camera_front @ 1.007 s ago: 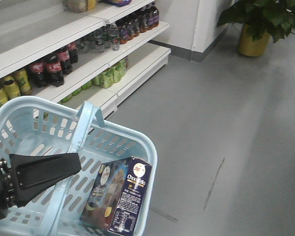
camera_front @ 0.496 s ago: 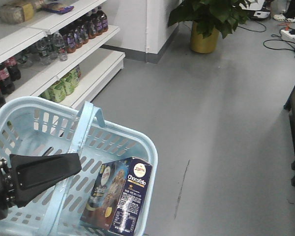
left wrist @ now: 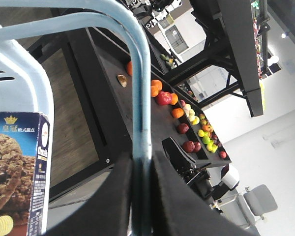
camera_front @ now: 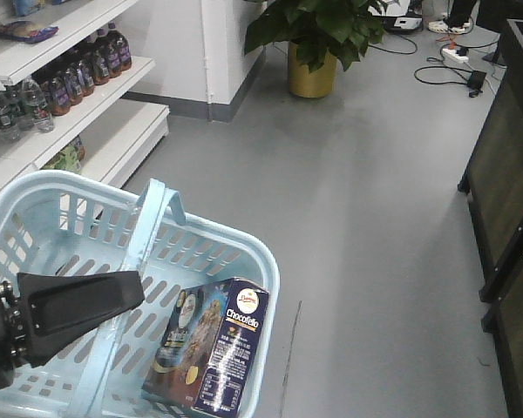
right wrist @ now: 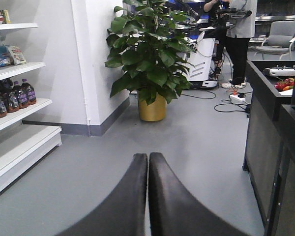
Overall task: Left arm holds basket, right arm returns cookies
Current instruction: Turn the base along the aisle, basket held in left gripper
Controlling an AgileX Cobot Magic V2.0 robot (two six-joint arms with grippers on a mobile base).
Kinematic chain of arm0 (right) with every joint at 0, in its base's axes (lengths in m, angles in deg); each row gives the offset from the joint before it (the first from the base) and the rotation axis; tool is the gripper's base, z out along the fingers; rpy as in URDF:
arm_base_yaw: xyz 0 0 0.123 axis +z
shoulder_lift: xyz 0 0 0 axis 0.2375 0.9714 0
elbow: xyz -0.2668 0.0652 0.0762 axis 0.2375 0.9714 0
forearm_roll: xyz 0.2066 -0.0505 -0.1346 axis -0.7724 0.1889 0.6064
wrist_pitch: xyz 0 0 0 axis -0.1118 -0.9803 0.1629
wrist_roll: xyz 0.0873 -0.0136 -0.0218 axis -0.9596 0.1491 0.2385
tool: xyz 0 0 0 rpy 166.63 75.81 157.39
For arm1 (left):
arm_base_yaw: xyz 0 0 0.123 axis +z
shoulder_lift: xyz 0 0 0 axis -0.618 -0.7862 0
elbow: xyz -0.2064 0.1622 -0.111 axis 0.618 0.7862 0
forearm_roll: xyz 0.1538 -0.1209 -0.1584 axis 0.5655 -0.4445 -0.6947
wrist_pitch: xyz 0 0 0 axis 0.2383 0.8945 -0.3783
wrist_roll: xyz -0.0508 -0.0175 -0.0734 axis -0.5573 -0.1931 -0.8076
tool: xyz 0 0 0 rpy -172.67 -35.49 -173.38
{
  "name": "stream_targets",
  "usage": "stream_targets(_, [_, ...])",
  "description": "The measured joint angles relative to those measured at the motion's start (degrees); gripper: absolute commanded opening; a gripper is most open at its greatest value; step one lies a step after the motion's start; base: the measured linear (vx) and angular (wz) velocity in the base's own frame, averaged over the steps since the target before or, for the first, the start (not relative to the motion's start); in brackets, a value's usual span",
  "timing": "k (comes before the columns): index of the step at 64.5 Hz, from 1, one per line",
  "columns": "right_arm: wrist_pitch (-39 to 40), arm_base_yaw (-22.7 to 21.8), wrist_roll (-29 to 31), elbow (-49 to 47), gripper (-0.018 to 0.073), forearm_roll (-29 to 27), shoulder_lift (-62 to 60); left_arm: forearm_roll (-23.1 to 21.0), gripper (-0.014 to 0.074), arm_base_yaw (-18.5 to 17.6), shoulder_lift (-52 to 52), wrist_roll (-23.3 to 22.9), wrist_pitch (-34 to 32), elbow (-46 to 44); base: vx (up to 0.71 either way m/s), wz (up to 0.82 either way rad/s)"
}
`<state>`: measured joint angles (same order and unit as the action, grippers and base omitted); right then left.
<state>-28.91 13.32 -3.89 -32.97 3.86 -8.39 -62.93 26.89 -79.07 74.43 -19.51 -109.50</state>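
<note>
Clamping the flat handle (left wrist: 141,108) of the pale blue basket (camera_front: 205,252) tightly between its two black fingers, the left gripper (left wrist: 141,196) holds the basket over the grey floor (camera_front: 375,218). The dark navy cookies box (camera_front: 213,348) lies inside the basket, leaning against the wall at its right corner (the word "Chocofello" is readable near its upper end). The right gripper (right wrist: 148,196) has its fingers pressed together with nothing between them, and it points toward a potted plant (right wrist: 150,59) beside white shelves (right wrist: 19,142).
</note>
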Motion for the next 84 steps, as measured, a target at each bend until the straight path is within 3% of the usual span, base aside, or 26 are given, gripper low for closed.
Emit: stream_targets(84, [0.0,0.0,0.0,0.0,-0.0004,0.0,0.0,0.0,-0.0007,0.0,0.0,0.0,-0.04,0.0,0.23,-0.1])
